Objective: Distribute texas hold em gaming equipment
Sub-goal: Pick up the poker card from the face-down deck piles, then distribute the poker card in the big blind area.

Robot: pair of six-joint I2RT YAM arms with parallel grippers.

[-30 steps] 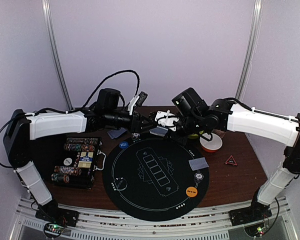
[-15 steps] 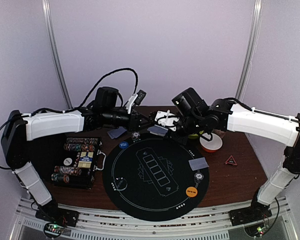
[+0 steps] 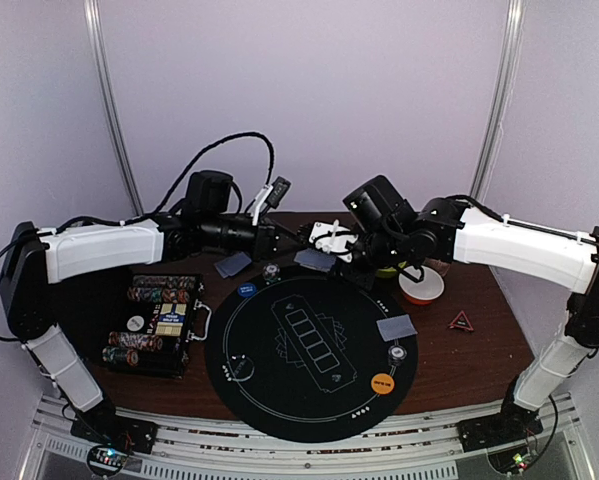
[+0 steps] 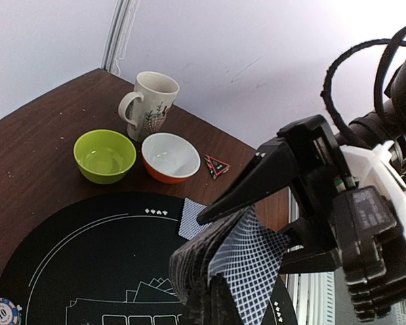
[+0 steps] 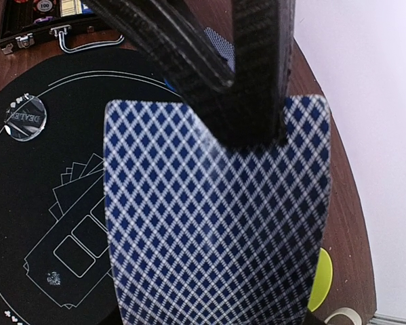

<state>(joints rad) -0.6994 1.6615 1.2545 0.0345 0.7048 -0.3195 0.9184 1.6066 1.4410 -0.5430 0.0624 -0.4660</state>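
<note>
The brown wooden bench (image 3: 479, 375) carries a round black poker mat (image 3: 279, 400) at centre. Referenced to the mat:
- 9 o'clock: chip case (image 3: 159, 320)
- 11 o'clock: blue-backed card (image 3: 233, 265)
- 1 to 2 o'clock: green bowl (image 4: 105, 156), white-orange bowl (image 3: 421, 288), mug (image 4: 148, 105)
- 3 o'clock: red triangle (image 3: 462, 321)

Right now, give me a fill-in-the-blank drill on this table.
The deck sits in the right tool; the left tool pinches one blue-backed ___.
Beside the green bowl sits a second bowl, orange outside and ___ inside.
The clear disc reads ___.
Missing: card; white; DEALER.
</note>
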